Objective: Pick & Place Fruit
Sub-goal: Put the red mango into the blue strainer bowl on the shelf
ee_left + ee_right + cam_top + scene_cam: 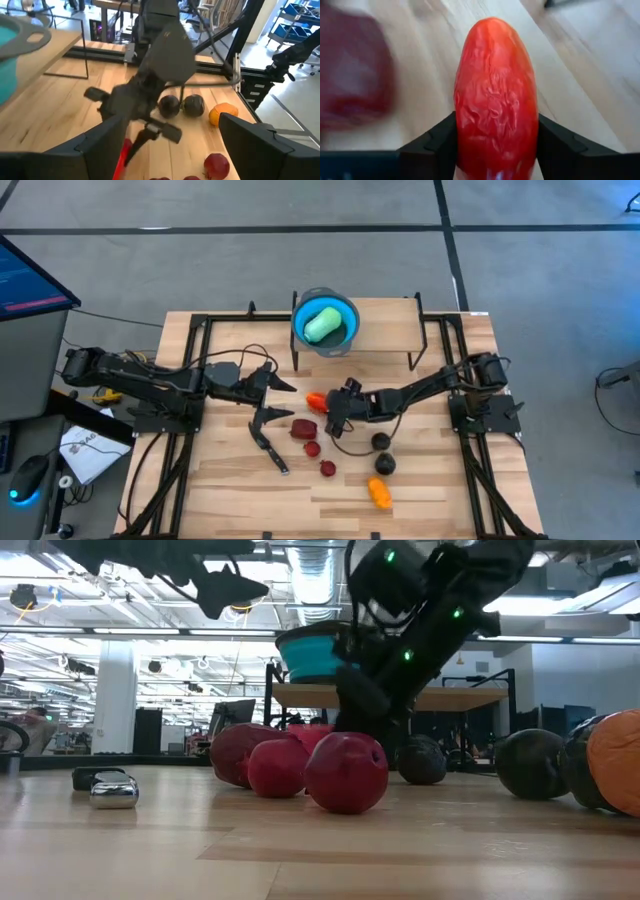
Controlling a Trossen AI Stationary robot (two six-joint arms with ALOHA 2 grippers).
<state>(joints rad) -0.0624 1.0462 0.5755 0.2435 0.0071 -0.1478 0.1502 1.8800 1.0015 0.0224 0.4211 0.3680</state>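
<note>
My right gripper point(322, 406) is low near the table's middle, shut on a red-orange oval fruit point(496, 100) that also shows in the high view point(315, 399). My left gripper point(287, 386) hovers open just left of it, touching nothing; its fingers frame the right arm in the left wrist view point(175, 150). A pale green fruit point(323, 324) lies in the blue bowl point(347, 311) on the far shelf. On the table rest a dark red fruit point(304, 428), two tiny red ones point(312, 448) point(328, 468), two dark purple-black ones point(381, 441) point(384, 464) and an orange one point(379, 493). My right gripper pinches the red-orange fruit between its two fingers point(435, 145), one on each long side at the fruit's nearer end point(495, 160). The fingers lie along the fruit, which points away from the wrist. Whether it still touches the table I cannot tell.
A black-handled knife point(270, 445) lies left of the red fruits, near my left gripper. The bowl stands on a raised wooden shelf point(385, 330) at the table's far side. Black frame rails point(190, 420) run along the table's left and right sides.
</note>
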